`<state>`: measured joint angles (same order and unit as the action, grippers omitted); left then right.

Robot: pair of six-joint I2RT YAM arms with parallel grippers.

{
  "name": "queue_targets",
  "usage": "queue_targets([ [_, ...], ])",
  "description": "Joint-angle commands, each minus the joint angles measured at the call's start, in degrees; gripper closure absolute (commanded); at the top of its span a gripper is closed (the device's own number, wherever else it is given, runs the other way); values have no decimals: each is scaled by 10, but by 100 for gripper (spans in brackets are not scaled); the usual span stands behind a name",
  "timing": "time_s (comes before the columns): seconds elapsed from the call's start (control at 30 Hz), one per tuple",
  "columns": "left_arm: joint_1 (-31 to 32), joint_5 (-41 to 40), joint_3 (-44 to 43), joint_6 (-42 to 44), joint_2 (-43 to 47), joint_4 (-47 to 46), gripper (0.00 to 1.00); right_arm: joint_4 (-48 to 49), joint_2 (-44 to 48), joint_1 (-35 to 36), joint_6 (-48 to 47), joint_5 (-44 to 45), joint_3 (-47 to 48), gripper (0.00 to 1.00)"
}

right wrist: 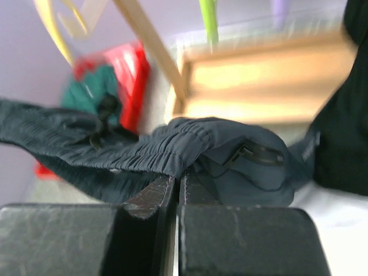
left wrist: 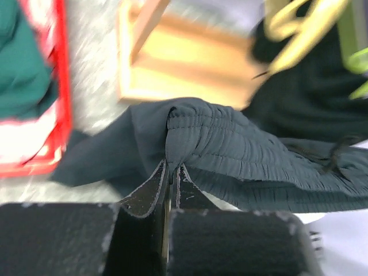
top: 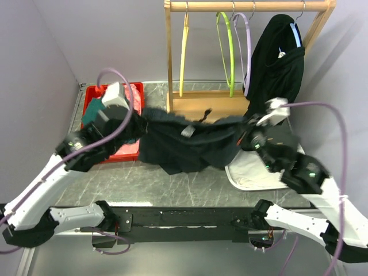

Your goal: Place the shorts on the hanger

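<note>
My left tool (left wrist: 171, 172) and right tool (right wrist: 177, 183) clench the floppy navy-black fabric shorts (top: 184, 144) stretched across mid-frame, with the thin lilac plastic hanger (top: 248, 57) upper right, probably nearer my right tool.

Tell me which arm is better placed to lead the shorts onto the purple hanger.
Right, probably. Both grippers are shut on the shorts, but the right gripper sits much nearer the purple hanger on the rail, while the left gripper is off by the red bin.

Blur and cropped edges
Wrist-view backgrounds are smeared: the hanger (right wrist: 278, 7) is a blurred stub cut by the top edge, the teal garment (left wrist: 23, 57) runs off the left edge.
</note>
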<state>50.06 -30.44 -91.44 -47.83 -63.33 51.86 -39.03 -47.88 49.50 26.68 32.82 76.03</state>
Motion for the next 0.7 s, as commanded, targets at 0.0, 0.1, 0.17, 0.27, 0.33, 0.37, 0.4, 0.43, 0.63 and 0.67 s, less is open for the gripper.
queue_targets([
  [0.0,-58,111,145,-27,50,-72,99,44,16,-18,49,-105,-125,100],
  [0.1,-86,168,276,-25,51,-143,99,114,18,-33,86,-164,-247,100],
  [0.17,-100,215,361,-25,36,-211,99,145,13,-49,106,-188,-326,100],
  [0.27,-106,261,434,-33,-4,-290,99,203,-10,-69,116,-232,-400,94],
  [0.33,-106,267,447,-35,-44,-302,99,222,-27,-84,111,-246,-420,89],
  [0.37,-106,261,444,-35,-57,-298,99,222,-30,-84,108,-245,-420,83],
  [0.4,-106,256,440,-34,-71,-289,98,208,-28,-85,107,-239,-418,79],
  [0.43,-106,247,428,-33,-91,-279,94,196,-26,-85,106,-229,-404,67],
  [0.63,-106,205,404,-36,-99,-238,66,83,29,-86,100,-139,-317,35],
  [0.67,-106,206,405,-34,-94,-239,59,64,36,-85,101,-129,-303,34],
])
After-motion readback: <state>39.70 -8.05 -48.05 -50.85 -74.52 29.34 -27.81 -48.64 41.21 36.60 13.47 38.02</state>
